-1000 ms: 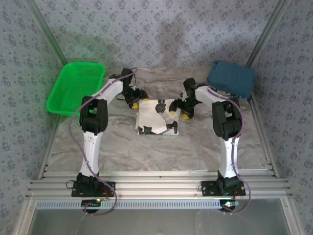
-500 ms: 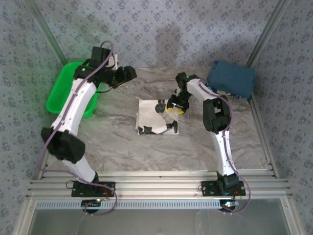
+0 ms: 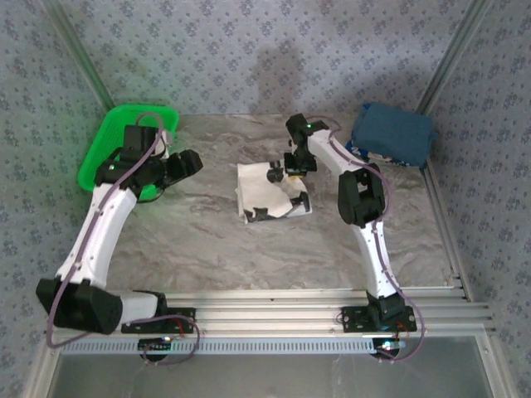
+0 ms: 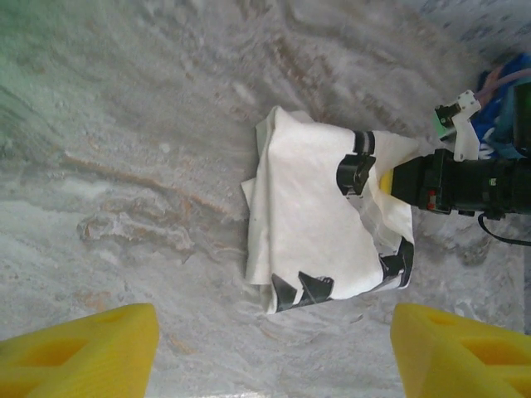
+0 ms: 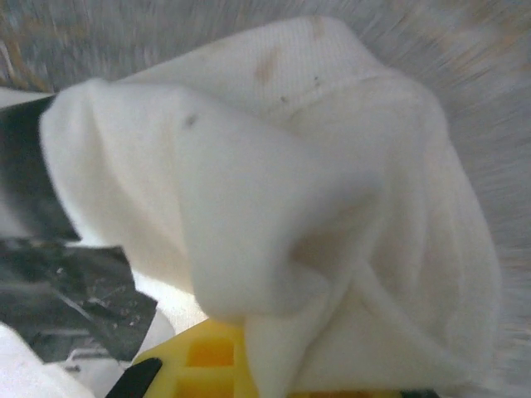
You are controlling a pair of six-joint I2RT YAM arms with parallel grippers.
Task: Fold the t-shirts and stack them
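The cream-white t-shirt (image 3: 267,195) with its black robot-arm print lies folded in the middle of the table, also seen in the left wrist view (image 4: 315,215). My right gripper (image 3: 291,172) is shut on that shirt's far right edge; the cloth (image 5: 274,182) bunches over its yellow finger (image 5: 203,365). The left wrist view shows that gripper's black body (image 4: 465,184) at the shirt's corner. My left gripper (image 3: 187,163) hangs open, well left of the shirt, its yellow fingertips (image 4: 79,348) wide apart with bare table between. The dark blue t-shirt (image 3: 392,134) lies folded at the back right.
A green plastic basket (image 3: 98,149) stands at the back left, right beside my left arm. Patterned walls and metal frame posts close in the table on three sides. A rail runs along the near edge.
My left arm has swung away from the white shirt to the left, beside the basket. My right gripper has shut on the shirt's far edge, and the shirt has shifted and turned slightly.
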